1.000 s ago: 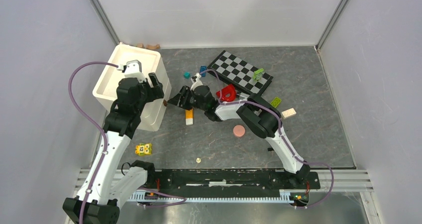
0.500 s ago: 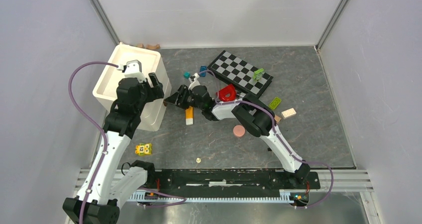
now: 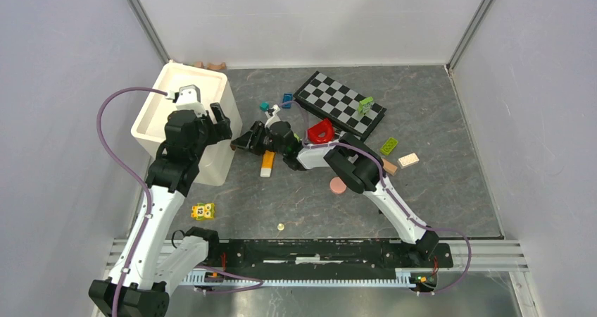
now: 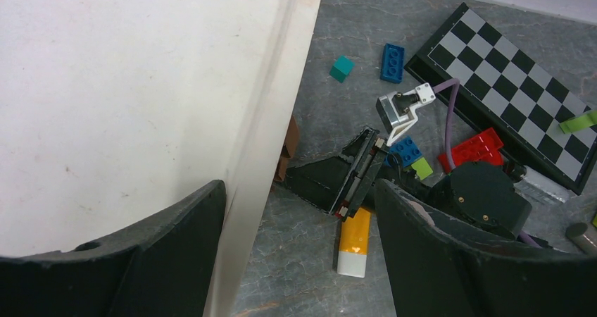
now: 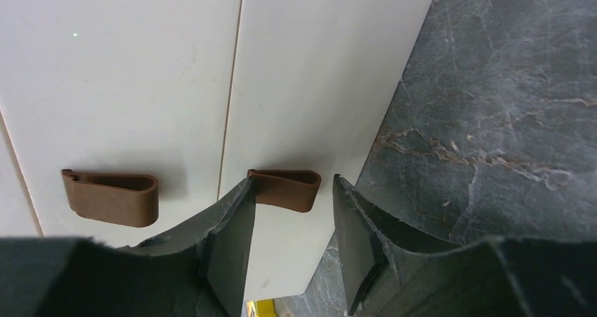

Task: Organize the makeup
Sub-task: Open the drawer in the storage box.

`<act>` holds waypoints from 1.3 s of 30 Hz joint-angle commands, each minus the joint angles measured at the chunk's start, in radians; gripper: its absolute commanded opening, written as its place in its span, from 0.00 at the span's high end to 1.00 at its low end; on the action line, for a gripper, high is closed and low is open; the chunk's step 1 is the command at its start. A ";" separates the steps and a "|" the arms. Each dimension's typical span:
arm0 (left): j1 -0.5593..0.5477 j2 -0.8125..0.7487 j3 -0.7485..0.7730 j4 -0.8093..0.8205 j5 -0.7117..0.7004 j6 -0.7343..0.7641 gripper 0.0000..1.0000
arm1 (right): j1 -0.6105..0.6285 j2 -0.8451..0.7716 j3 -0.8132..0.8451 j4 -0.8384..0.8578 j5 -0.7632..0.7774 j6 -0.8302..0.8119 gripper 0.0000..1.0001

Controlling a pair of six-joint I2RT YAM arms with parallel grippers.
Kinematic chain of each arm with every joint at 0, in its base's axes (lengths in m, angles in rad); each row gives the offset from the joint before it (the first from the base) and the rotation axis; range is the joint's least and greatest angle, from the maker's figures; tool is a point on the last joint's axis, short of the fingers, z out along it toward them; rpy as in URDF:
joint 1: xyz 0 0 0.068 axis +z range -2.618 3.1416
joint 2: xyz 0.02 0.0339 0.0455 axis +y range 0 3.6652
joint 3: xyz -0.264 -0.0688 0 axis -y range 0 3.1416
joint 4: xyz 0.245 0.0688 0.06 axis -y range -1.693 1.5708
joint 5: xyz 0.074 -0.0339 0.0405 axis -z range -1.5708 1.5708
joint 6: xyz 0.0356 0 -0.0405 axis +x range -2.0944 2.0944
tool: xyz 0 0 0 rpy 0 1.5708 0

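My right pincer [image 5: 291, 184] is standing half spread, straddling but not yet pinching a small brown clip-shaped piece [image 5: 285, 190] against the wall of the white bin [image 5: 141, 84], its long axis running jaw to jaw. The orange tube [image 3: 267, 163] is lying on the tabletop [image 5: 507, 120] just on the near side of my pincer, cap toward the bases. My left pincer [image 4: 301, 189], spread wide, is hovering above the bin's edge.

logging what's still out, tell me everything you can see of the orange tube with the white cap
The orange tube looks like smooth plastic, with a white cap on its near end. It lies flat on the grey table, right of the white bin; the right gripper hides its far end, not gripping it.
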 commanded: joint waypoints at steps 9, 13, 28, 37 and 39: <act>-0.003 0.026 -0.008 -0.105 0.103 -0.017 0.17 | 0.008 0.056 0.044 0.137 -0.024 0.068 0.72; -0.002 0.025 -0.008 -0.105 0.103 -0.017 0.17 | 0.007 0.032 0.017 0.153 -0.013 0.047 0.87; 0.001 0.024 -0.008 -0.107 0.098 -0.017 0.17 | -0.047 -0.245 -0.312 0.146 0.088 -0.138 1.00; 0.003 0.024 -0.007 -0.107 0.099 -0.016 0.17 | -0.070 -0.402 -0.494 0.108 0.148 -0.226 1.00; 0.003 0.025 -0.008 -0.107 0.098 -0.017 0.17 | -0.073 -0.428 -0.531 0.104 0.162 -0.233 1.00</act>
